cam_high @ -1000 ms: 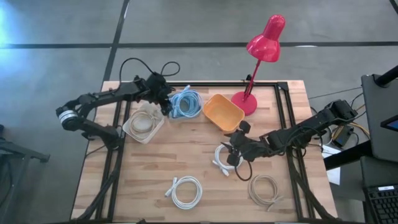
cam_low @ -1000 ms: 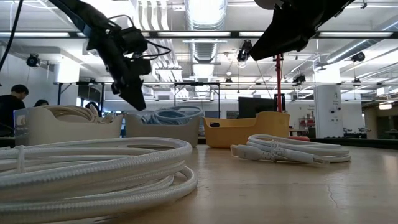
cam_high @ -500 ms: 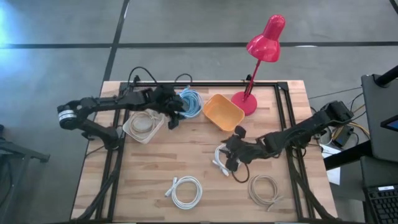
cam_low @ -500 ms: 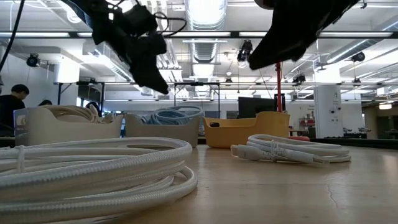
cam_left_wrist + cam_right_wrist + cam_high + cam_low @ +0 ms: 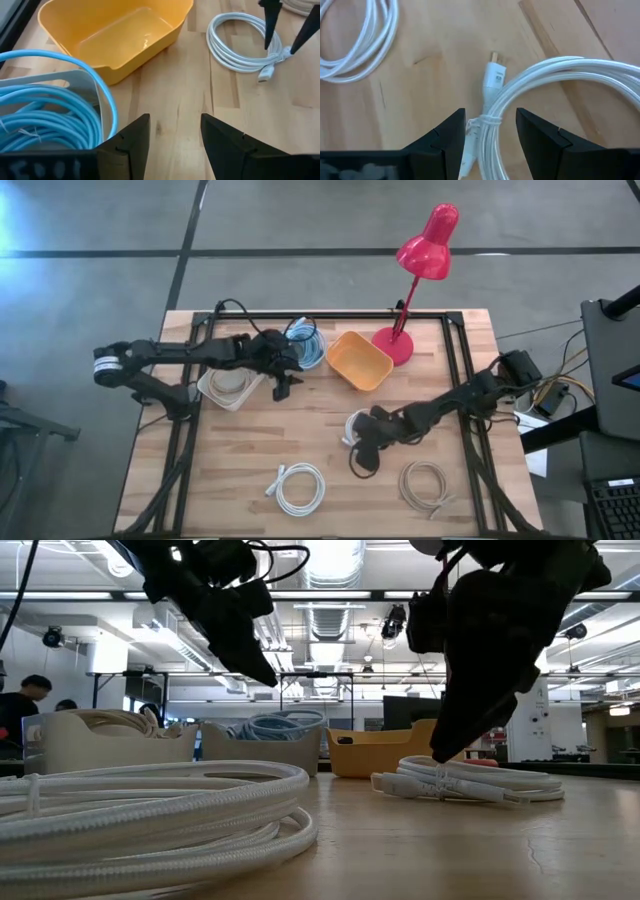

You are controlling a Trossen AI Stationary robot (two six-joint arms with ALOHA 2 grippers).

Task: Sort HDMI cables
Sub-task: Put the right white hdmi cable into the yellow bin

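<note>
My right gripper (image 5: 360,448) (image 5: 490,114) is open, low over a white HDMI coil (image 5: 352,426) (image 5: 470,780) that lies flat on the table. Its fingers stand on either side of the coil's tied side (image 5: 482,121), near the plug (image 5: 495,75). My left gripper (image 5: 283,387) (image 5: 172,122) is open and empty, in the air beside the bin of light blue cables (image 5: 303,345) (image 5: 45,110). A second white coil (image 5: 300,487) and a tan coil (image 5: 425,483) lie near the table's near edge. More tan cable sits in a white bin (image 5: 230,383).
An empty yellow bin (image 5: 360,360) (image 5: 120,35) stands between the blue-cable bin and the base of a red desk lamp (image 5: 395,345). Bare wood lies between the bins and the near coils. A person (image 5: 20,705) shows in the room far behind the table.
My left gripper has moved from above the blue-cable bin toward the table's near edge and a little right. My right gripper has moved toward the near edge, tipped down and dropped over the white coil. No cable has moved.
</note>
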